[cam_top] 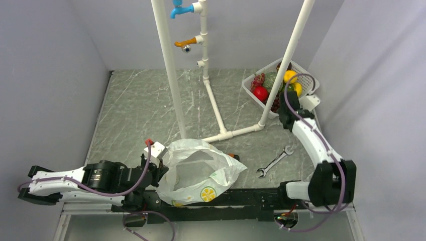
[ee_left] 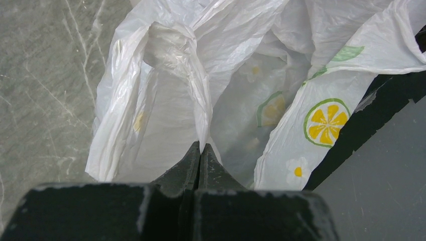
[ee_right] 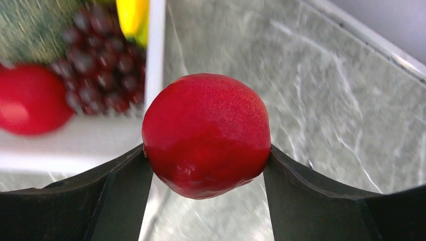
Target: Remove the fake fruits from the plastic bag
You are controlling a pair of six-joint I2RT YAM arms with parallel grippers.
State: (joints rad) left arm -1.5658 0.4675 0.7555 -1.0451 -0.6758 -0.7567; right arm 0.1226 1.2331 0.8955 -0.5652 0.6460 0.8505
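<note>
— When we look from above, where is the plastic bag (cam_top: 201,173)?
— It lies at the near edge of the table (cam_top: 140,110), and the left gripper (cam_top: 158,174) pinches its side.
— And the left wrist?
— The jaws are clenched on a fold of the bag.
— The right wrist?
— The right gripper (ee_right: 206,150) grasps a red apple (ee_right: 206,120) near the white basket (ee_right: 155,50).

Thin crinkly translucent plastic bag (ee_left: 166,75), glossy smooth red apple (ee_right: 206,135), matt marbled grey table (cam_top: 140,110), shiny metal wrench (cam_top: 274,162)
</note>
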